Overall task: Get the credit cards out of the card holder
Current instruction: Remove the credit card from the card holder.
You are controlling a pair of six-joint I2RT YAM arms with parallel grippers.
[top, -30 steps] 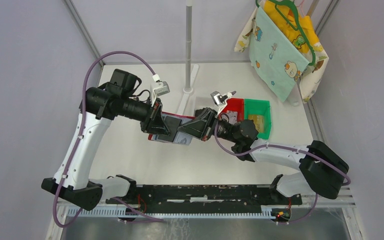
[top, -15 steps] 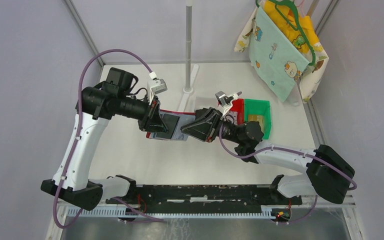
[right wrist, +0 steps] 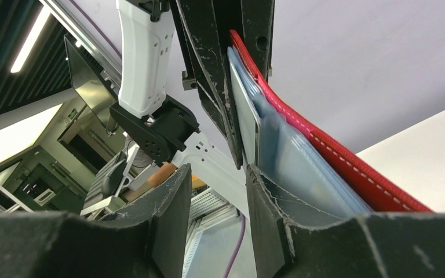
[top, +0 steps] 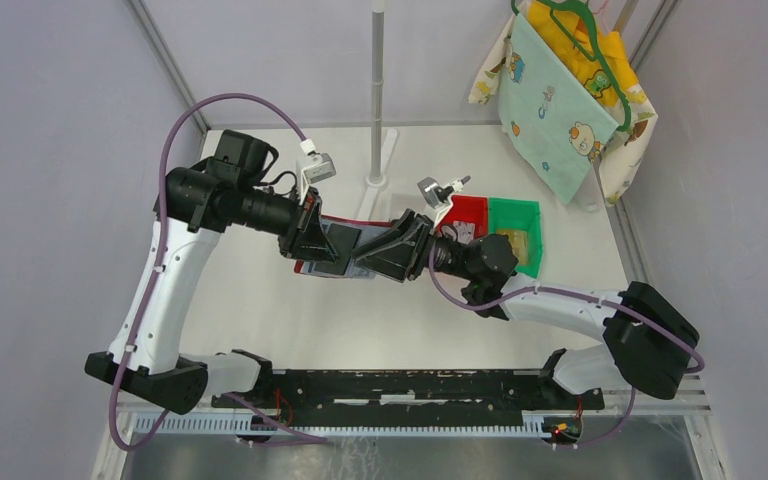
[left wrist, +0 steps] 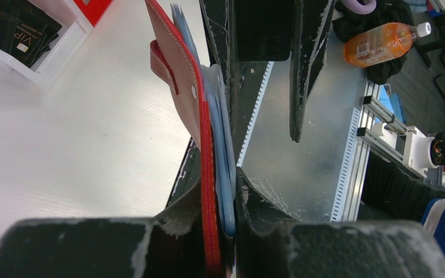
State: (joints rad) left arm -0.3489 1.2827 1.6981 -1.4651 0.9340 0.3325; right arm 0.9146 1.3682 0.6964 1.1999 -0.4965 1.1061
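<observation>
The left gripper (left wrist: 217, 185) is clamped on the card holder (left wrist: 177, 69), while the right gripper (right wrist: 217, 171) is parted and grips nothing.

Nearest the left fingers, that wrist view shows the holder's clear sleeves pinched against its red edge. Both wrist views show background through the right gripper's gap, with the cards lying along one finger's outer side (touching or just beside, I cannot tell). From above, white table (top: 340, 320) spreads out on the near side of both grippers. A red bin (top: 472, 210) and a green bin (top: 520, 225) sit behind the right wrist.
</observation>
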